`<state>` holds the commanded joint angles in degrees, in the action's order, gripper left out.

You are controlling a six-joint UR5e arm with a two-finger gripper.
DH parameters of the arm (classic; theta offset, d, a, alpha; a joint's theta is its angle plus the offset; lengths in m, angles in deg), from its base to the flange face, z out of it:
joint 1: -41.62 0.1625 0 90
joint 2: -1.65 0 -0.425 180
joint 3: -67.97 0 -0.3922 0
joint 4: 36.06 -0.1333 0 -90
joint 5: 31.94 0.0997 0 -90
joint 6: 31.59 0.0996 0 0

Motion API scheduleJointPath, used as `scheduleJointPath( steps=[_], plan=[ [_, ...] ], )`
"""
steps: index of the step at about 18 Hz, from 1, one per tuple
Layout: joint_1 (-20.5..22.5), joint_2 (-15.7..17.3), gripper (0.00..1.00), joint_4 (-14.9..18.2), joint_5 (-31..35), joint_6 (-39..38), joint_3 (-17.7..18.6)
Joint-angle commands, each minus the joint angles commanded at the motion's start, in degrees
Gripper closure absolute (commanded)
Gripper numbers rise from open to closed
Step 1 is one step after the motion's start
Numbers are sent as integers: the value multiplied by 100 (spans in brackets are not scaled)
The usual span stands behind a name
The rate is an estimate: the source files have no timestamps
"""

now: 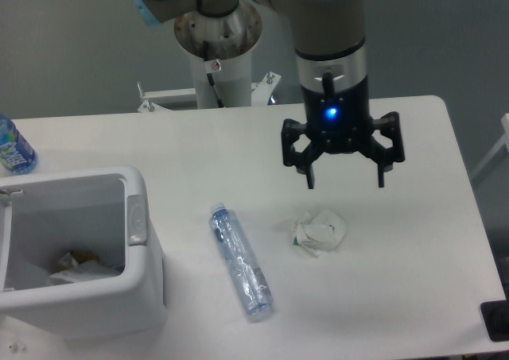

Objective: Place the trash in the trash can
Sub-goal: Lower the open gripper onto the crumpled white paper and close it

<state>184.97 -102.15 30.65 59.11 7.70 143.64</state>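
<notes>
White table (199, 161), its near and left edges cut off by the frame. Bin (79, 253), white, boxy, rounded corners, thick rim, at the near left; its left side runs out of view, an oval panel (137, 219) sits on its right wall, and crumpled scraps (75, 265) lie at the bottom, too dim to identify. Crushed bottle (240, 261), clear with a bluish tint, lying flat just right of the bin and apart from it, cap end pointing away from the camera; no label can be made out. Wrapper (318, 231), white, crumpled, with green marks that cannot be read, lying right of the bottle and apart from it. Gripper (344, 179), black, blue light lit on its body, jaws spread wide and holding nothing, placed above and slightly behind the wrapper; it is well clear of the table. Arm cut off at the top edge. Intact bottle (13, 147) at the far left edge, half out of frame, blue label with print too small to read. Dark object (495, 320) at the near right corner, cut off, unidentifiable.
</notes>
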Motion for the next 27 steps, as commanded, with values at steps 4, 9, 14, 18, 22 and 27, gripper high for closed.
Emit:
scheduleJointPath(
  steps=[4, 9, 14, 18, 22, 27],
  plan=[
    [106, -79, 0, -61, 0, 281, 359],
    [167, -62, 0, -1157, 9, 264, 1598],
    [176, -360, 0, -1406, 61, 386, 2171],
    [185, -728, 0, -1406, 35, 352, 2329],
    [185, -1037, 0, -1652, 61, 308, 2347],
    [176, -1300, 0, -1819, 70, 211, 2417]
  ],
)
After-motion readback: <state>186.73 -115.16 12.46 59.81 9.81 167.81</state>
